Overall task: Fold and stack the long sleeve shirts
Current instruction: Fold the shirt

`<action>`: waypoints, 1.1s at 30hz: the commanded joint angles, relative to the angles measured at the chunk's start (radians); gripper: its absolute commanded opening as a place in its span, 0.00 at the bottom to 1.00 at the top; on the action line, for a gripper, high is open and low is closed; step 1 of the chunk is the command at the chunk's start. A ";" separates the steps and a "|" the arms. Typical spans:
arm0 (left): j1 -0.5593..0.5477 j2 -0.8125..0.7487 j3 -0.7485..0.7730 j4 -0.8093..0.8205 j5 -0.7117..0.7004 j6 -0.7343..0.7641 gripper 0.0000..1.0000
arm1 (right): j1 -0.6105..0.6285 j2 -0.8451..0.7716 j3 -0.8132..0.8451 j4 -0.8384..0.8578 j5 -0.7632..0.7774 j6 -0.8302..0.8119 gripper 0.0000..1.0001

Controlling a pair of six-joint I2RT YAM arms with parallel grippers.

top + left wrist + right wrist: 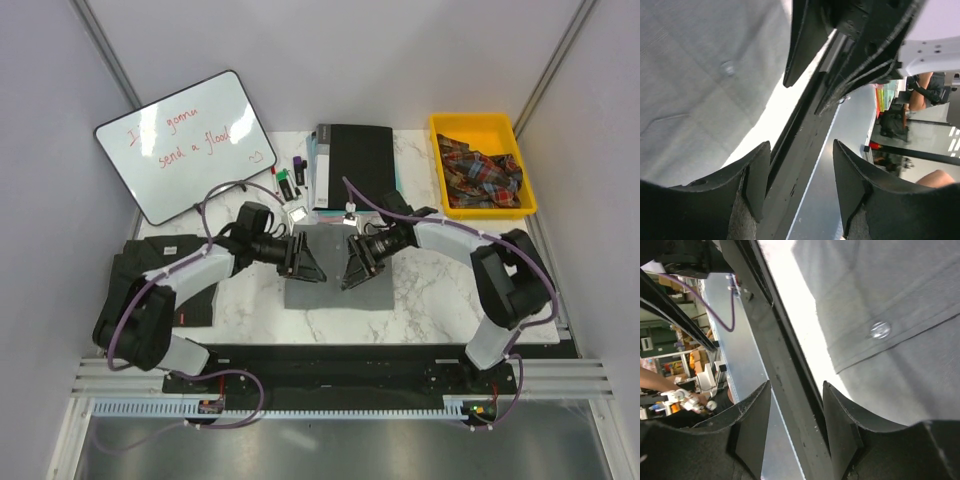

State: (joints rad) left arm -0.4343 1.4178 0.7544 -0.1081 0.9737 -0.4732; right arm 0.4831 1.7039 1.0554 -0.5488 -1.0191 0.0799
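1. The marble table (440,290) is the biggest thing here. Both shirts lie on it.
2. The dark shirt (165,255) lies folded flat at the left side of the table, partly under my left arm. I think it will be soft and floppy, so one pinch would only lift a lump. I would look for its collar or shoulders first (I cannot see them now).
3. The grey shirt (335,292) lies in the middle, near the front edge, folded into a neat block. I think it is light and soft. It could slide on the smooth table, and it may fall open if I lift just one corner. I would take it at two spots on a folded edge, one for each arm.
4. The left gripper (308,265) and the right gripper (352,268) hang low over the grey shirt, facing each other. Both have their fingers apart and hold nothing.
5. A small button (880,330) sits on a thick strip of the grey shirt. The strip looks good to grip, but the button looks hard and slippery, so I would pinch beside it.
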 commanded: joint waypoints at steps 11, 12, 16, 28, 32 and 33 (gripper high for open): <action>0.075 0.199 -0.121 -0.068 -0.231 0.005 0.60 | -0.060 0.203 -0.090 0.006 0.106 -0.005 0.54; 0.072 0.173 -0.141 -0.068 -0.189 -0.001 0.60 | -0.055 0.180 -0.081 -0.020 0.094 -0.050 0.53; 0.072 -0.079 -0.130 -0.094 -0.092 -0.015 0.60 | -0.073 -0.039 -0.025 -0.118 0.085 -0.092 0.59; 0.215 0.004 0.245 -0.372 -0.366 0.287 0.73 | -0.304 0.075 0.175 -0.155 0.410 -0.097 0.83; 0.236 0.142 0.310 -0.389 -0.377 0.341 0.79 | -0.313 0.157 0.236 -0.139 0.452 -0.088 0.93; 0.236 0.161 0.316 -0.386 -0.377 0.349 0.84 | -0.314 0.172 0.242 -0.128 0.455 -0.085 0.93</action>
State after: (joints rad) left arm -0.2119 1.5074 1.0218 -0.4248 0.6277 -0.2405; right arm 0.1722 1.8313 1.2274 -0.6792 -0.6346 -0.0116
